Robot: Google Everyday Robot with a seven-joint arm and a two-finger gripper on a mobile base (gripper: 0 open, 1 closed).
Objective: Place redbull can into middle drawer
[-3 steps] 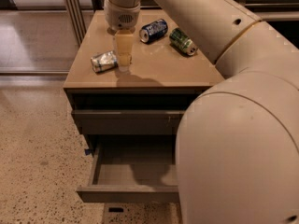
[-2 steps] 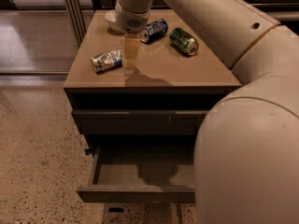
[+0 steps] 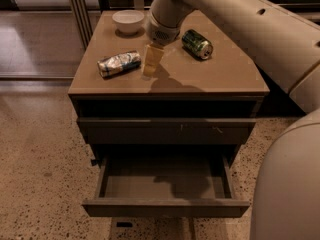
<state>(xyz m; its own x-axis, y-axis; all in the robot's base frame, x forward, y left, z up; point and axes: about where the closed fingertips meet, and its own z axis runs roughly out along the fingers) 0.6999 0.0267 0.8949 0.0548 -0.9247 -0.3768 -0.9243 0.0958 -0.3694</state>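
Note:
The redbull can (image 3: 119,64), silver with pale blue markings and dented, lies on its side on the left of the cabinet top (image 3: 220,79). My gripper (image 3: 151,60) hangs from the wrist just right of the can, close above the top and apart from the can. The middle drawer (image 3: 165,207) is pulled open below, and its grey-brown inside shows nothing in it. The closed drawer front (image 3: 165,130) above it has small pale scratches.
A green can (image 3: 197,44) lies on the right of the top. A white bowl (image 3: 128,21) stands at the back left. My big pale arm (image 3: 260,39) crosses the upper right and hides the area behind the wrist. Speckled floor (image 3: 40,174) lies to the left.
The gripper has shifted a little right, away from the redbull can. My arm has moved, so the white bowl now shows and the dark blue can is hidden behind the wrist.

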